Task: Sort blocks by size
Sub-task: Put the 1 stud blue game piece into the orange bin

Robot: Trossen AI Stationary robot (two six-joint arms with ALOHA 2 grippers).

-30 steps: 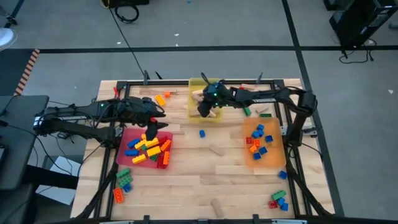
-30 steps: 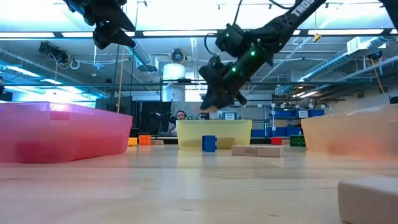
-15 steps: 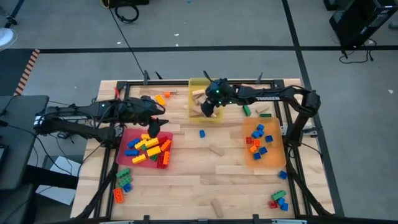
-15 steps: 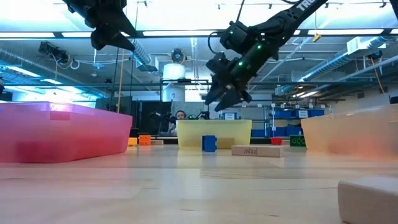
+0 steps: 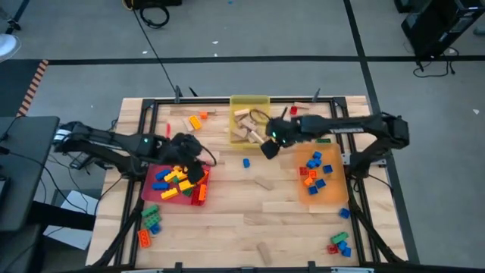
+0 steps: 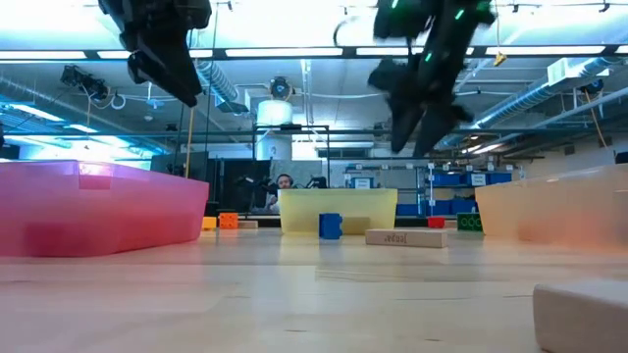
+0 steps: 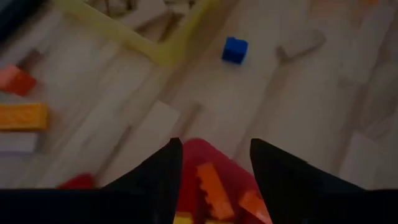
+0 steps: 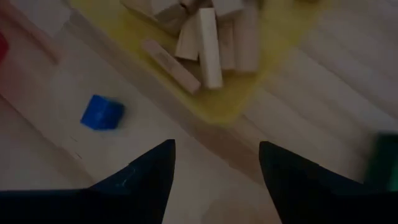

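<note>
Near edge: a tan wooden block (image 5: 264,252) is seen flat on the table (image 5: 227,227). Mid-table, L gripper (image 5: 198,173) is held over the red tray (image 5: 148,189) of long bricks (image 5: 176,180), fingers apart, empty. R gripper (image 5: 268,149), jaws apart, nothing gripped, is held near the blue brick (image 5: 246,162). Farther: yellow tray (image 5: 250,101) w/ wooden blocks (image 5: 244,125).

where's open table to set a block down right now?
Free: the front strip between the green-blue pile and the lone wooden block, and the gap between the red tray and the orange tray. Crowded: inside the trays and around the yellow tray.
</note>
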